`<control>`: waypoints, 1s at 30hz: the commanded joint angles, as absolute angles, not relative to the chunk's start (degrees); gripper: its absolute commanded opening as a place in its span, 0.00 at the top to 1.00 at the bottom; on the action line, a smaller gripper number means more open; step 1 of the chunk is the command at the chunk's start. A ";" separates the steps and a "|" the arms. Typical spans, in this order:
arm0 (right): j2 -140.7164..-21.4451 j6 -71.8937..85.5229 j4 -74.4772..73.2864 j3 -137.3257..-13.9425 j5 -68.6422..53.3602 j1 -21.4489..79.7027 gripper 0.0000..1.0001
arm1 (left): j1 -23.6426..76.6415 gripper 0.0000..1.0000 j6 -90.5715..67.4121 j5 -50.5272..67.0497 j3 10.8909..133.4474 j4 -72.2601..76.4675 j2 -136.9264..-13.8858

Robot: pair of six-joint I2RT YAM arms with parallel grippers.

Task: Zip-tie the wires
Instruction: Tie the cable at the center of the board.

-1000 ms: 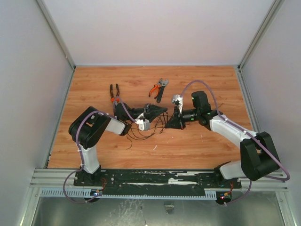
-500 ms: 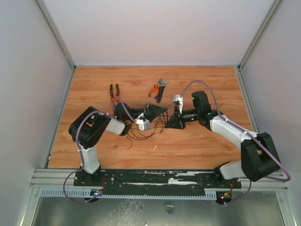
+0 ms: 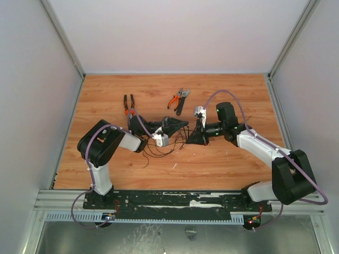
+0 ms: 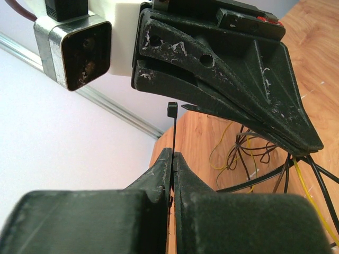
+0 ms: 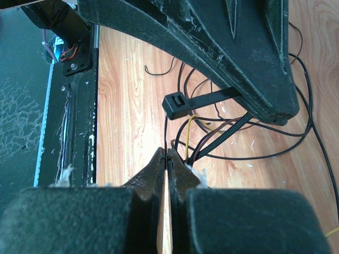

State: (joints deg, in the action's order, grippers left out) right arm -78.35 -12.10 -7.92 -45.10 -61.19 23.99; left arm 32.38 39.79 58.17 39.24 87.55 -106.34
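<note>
At mid-table (image 3: 222,159), tip to tip: left gripper (image 4: 172,159) clamped on zip tie (image 4: 172,132), right gripper (image 5: 167,156) on its tail.

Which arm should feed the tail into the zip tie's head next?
Right, probably. The left gripper is shut on the zip tie just behind its head, steadying it. The right gripper pinches a thin black strand running toward that head, fingertips aimed at it.

I'm looking at two jointed arms with white links and bulky black joint housings, the left arm (image 3: 108,145) and the right arm (image 3: 265,151). Each carries a thin purple cable (image 3: 223,91). The right gripper (image 5: 167,154) has matte black wedge-shaped fingers (image 5: 150,175), scratched white. A silver-cased camera block (image 4: 74,50) sits on its white wrist.
</note>
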 commanded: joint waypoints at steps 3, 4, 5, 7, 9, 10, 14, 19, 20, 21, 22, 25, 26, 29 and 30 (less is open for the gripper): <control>-78.99 -12.52 -9.13 -47.03 -62.31 23.65 1.00 | 32.53 1.00 40.34 57.90 40.17 100.02 -106.02; -79.01 -12.49 -9.14 -47.02 -62.45 23.58 1.00 | 32.52 1.00 40.37 57.96 40.18 99.95 -106.04; -79.01 -12.45 -9.22 -47.10 -62.48 23.55 1.00 | 32.52 1.00 40.47 58.00 40.17 99.97 -106.01; -79.01 -12.40 -9.27 -47.16 -62.66 23.47 1.00 | 32.52 1.00 41.07 58.01 40.08 99.95 -105.96; -79.06 -12.47 -9.36 -47.26 -62.76 23.38 1.00 | 32.52 1.00 41.48 58.01 39.98 99.88 -105.93; -79.10 -12.43 -9.40 -47.33 -62.84 23.26 1.00 | 32.52 1.00 41.54 58.05 39.93 99.93 -105.94; -79.18 -12.47 -9.49 -47.37 -63.27 23.03 1.00 | 32.52 1.00 41.98 58.12 39.76 99.98 -105.77; -79.28 -12.40 -9.78 -47.55 -63.43 23.03 1.00 | 32.54 1.00 43.66 58.06 39.57 99.80 -105.40; -79.20 -12.32 -9.68 -47.59 -63.53 22.99 1.00 | 32.52 1.00 43.70 58.01 39.64 99.75 -105.41; -79.19 -12.26 -9.67 -47.71 -63.54 23.02 1.00 | 32.53 1.00 43.76 58.02 39.64 99.69 -105.43; -79.19 -12.22 -9.60 -47.60 -63.54 22.97 1.00 | 32.52 1.00 43.77 58.09 39.68 99.63 -105.42; -79.21 -12.07 -9.45 -47.55 -63.56 23.05 1.00 | 32.67 1.00 43.86 58.02 39.59 99.60 -105.30; -79.27 -12.02 -9.37 -47.56 -63.61 23.00 1.00 | 32.62 1.00 43.86 58.04 39.59 99.58 -105.40; -79.36 -11.79 -9.07 -47.63 -63.73 23.01 1.00 | 32.61 1.00 43.88 58.01 39.60 99.58 -105.49; -79.36 -11.77 -9.05 -47.64 -63.74 23.00 1.00 | 32.61 1.00 44.00 58.07 39.56 99.58 -105.54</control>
